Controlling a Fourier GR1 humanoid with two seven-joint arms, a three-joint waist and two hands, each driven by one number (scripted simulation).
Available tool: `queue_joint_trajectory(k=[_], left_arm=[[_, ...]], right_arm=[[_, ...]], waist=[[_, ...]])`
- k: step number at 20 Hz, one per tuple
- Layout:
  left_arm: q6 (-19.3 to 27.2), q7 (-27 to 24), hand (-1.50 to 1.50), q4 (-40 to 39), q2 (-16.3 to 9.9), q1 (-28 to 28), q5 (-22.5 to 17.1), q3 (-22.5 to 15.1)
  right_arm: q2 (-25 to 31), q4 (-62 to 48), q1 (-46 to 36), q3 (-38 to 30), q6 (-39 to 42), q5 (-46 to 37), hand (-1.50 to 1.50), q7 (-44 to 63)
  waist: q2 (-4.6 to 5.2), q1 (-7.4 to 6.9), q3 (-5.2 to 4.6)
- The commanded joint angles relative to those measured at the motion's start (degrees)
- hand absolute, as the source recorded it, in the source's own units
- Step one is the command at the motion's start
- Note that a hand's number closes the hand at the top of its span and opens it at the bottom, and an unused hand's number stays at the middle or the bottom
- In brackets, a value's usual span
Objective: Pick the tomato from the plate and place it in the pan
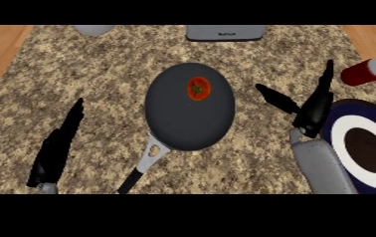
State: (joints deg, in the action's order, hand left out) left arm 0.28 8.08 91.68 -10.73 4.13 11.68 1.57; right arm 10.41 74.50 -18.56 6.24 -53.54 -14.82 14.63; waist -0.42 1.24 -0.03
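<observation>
I see my left hand (55, 154) at the lower left over the bench (95, 81), fingers straight and holding nothing. Centre: the pan (187, 124) sits flat on the bench, handle (143, 166) pointing to the lower edge. The tomato (199, 88) lies inside the pan, in its far half, stem side up. Right of the pan, my right hand (312, 114) hovers with fingers spread wide, thumb toward the pan, gripping nothing. Beside it at the right edge is the plate (341, 136), dark rim, white ring. A red object (360, 72) lies beyond the plate, cut by the edge. Two grey items sit at the far edge.
</observation>
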Motion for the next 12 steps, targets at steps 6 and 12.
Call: queue_joint_trajectory(k=[6,12], left_arm=[[-1.38,2.47,0.00,2.09,0.15,-0.57,-0.37,0.27],[-3.34,0.16,0.00,0.30,-1.01,-0.40,-1.32,2.22]], right_arm=[[8.20,27.85,26.17,-2.34,7.18,4.53,-1.50,-0.81],[10.47,33.75,37.72,-10.86,16.59,14.88,-1.50,-8.98]], waist=[[0.24,-0.44,0.02],[0.33,-0.69,0.03]])
